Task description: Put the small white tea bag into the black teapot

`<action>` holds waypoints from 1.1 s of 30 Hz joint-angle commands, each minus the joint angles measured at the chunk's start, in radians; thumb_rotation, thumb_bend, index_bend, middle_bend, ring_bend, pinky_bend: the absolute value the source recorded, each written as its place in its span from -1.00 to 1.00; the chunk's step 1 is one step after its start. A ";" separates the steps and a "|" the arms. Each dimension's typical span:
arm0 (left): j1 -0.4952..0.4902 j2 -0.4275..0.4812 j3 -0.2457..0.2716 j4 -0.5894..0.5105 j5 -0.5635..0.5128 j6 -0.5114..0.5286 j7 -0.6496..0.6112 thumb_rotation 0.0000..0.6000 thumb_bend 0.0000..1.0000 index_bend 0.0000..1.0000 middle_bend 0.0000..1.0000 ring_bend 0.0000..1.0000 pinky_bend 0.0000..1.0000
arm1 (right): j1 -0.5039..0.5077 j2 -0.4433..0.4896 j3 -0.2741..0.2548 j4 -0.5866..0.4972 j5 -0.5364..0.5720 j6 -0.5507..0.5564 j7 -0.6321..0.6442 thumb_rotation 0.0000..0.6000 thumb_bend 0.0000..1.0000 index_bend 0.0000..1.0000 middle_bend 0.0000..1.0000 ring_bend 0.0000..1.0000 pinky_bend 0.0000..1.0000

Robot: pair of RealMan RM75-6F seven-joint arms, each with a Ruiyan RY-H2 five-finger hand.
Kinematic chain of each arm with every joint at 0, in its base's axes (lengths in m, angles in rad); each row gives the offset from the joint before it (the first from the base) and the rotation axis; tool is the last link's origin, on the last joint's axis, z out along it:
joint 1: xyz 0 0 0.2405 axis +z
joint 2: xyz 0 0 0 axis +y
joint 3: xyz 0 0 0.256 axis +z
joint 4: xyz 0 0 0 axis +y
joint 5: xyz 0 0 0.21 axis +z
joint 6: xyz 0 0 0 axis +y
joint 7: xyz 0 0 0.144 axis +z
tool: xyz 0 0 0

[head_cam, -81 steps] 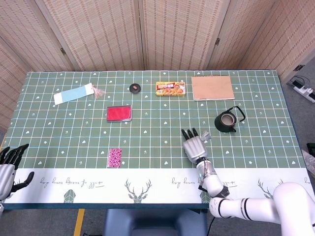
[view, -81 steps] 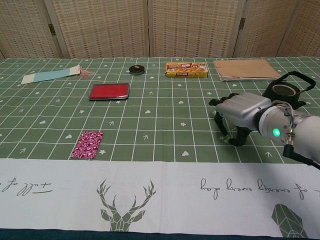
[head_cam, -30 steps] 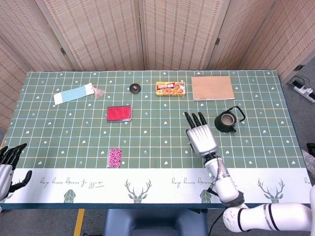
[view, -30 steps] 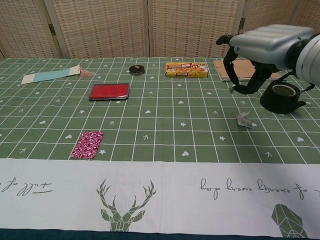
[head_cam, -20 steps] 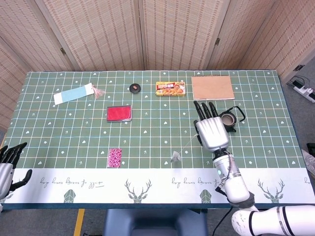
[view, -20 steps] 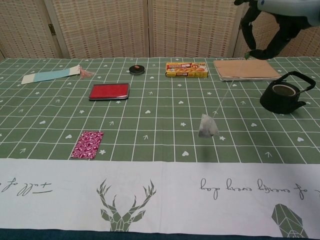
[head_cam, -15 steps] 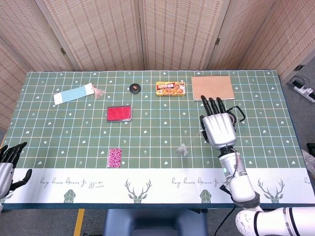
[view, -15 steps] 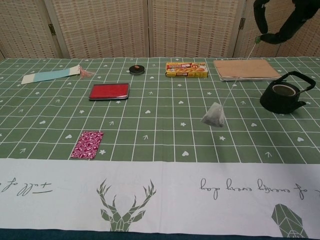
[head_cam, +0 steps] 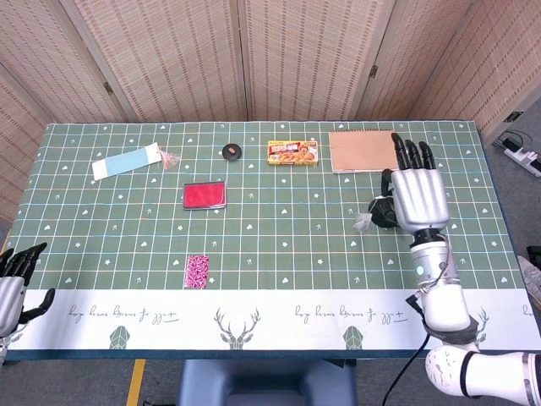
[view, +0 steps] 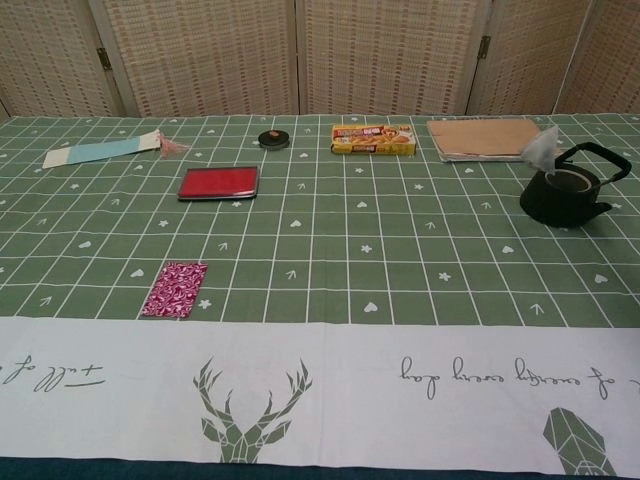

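Note:
The black teapot (view: 567, 195) stands lidless at the right of the table; in the head view only its left side (head_cam: 382, 211) shows beside my right hand (head_cam: 416, 196). That hand is raised high, back toward the camera, and holds the small white tea bag (view: 543, 147) by its thin string. The bag dangles in the air just above and left of the pot's opening, and in the head view the tea bag (head_cam: 363, 222) hangs left of the pot. The chest view does not show the right hand. My left hand (head_cam: 15, 279) rests off the table's front left corner, fingers apart, holding nothing.
A red wallet (head_cam: 204, 195), a pink patterned packet (head_cam: 197, 271), a small black round object (head_cam: 231, 151), a snack box (head_cam: 292, 152), a brown notebook (head_cam: 363, 150) behind the pot and a light blue strip (head_cam: 127, 161) lie on the green cloth.
My right hand lifted the tea bag off the table and carried it up and to the right, from mid-table to just over the teapot. The left hand stayed put.

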 commanded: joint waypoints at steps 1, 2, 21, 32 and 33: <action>-0.004 -0.002 -0.004 0.003 -0.008 -0.007 0.003 1.00 -0.20 -1.00 -0.84 -0.83 -0.98 | 0.003 0.028 0.019 0.044 0.035 -0.048 0.039 1.00 -0.12 0.23 -0.95 -1.00 -1.00; -0.005 -0.002 -0.005 0.004 -0.012 -0.010 0.004 1.00 -0.20 -1.00 -0.84 -0.83 -0.98 | 0.005 0.033 0.021 0.055 0.041 -0.060 0.046 1.00 -0.12 0.23 -0.95 -1.00 -1.00; -0.017 0.001 -0.026 0.035 -0.068 -0.052 -0.015 1.00 -0.20 -1.00 -0.84 -0.83 -0.98 | 0.076 0.023 -0.002 0.318 0.142 -0.272 0.130 1.00 -0.12 0.23 -0.94 -1.00 -1.00; -0.023 -0.005 -0.038 0.042 -0.104 -0.074 -0.004 1.00 -0.20 -1.00 -0.84 -0.83 -0.98 | 0.113 -0.017 -0.038 0.441 0.155 -0.352 0.150 1.00 -0.12 0.23 -0.94 -1.00 -1.00; -0.024 -0.005 -0.038 0.042 -0.105 -0.077 -0.004 1.00 -0.20 -1.00 -0.84 -0.83 -0.98 | 0.115 -0.018 -0.040 0.445 0.156 -0.353 0.151 1.00 -0.12 0.23 -0.94 -1.00 -1.00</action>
